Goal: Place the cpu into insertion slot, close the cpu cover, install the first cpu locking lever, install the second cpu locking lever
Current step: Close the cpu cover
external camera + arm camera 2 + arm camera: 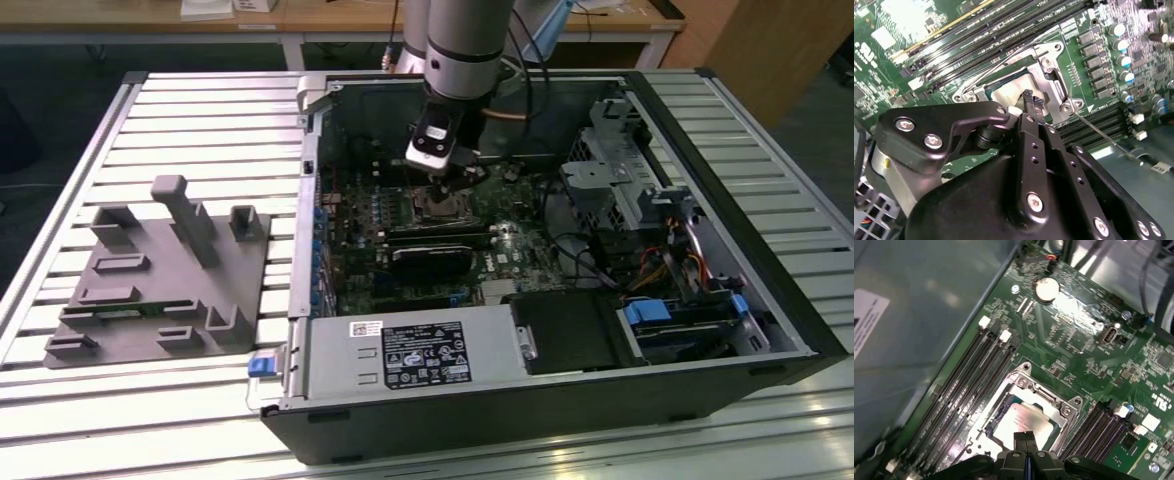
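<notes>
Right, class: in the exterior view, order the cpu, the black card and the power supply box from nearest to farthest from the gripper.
1. cpu, in its socket, directly under the gripper.
2. black card, beyond the socket toward the camera.
3. power supply box, against the case's near wall.

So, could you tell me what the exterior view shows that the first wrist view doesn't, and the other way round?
The exterior view adds the whole open computer case on the slatted table, with a grey fixture beside it on the exterior view's left. The first wrist view adds the cpu lying with the cpu cover framing it, plus a coin battery. Both share the gripper, fingertips together, low over the green motherboard.
</notes>
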Controlling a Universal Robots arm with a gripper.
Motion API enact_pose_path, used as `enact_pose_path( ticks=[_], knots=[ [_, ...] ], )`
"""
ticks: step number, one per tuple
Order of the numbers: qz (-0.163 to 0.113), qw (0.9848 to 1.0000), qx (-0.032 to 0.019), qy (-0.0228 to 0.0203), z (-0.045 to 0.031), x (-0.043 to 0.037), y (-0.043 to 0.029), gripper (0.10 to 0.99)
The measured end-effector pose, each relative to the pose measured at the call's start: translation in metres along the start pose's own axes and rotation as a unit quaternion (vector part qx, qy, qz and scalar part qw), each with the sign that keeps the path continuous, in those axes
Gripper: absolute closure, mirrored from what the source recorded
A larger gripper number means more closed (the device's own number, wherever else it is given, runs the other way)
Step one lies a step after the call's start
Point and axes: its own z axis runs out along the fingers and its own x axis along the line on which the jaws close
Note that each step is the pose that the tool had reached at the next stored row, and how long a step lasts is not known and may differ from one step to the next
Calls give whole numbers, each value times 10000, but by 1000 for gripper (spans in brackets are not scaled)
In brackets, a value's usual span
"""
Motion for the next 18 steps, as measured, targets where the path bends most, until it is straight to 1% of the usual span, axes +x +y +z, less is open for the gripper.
enact_pose_path(
  ticks=[4,7,9,12,14,16,18],
  knots=[
    [-285,9996,8,-8,0,0,0,980],
    [-506,9987,15,-14,0,0,0,980],
    [-657,9978,19,-19,0,0,0,980],
    [-868,9962,26,-25,0,0,0,980],
    [-1012,9949,30,-29,0,0,0,980],
    [-1145,9934,34,-33,1,0,0,980],
    [-1289,9916,38,-37,1,0,0,980]
  ],
)
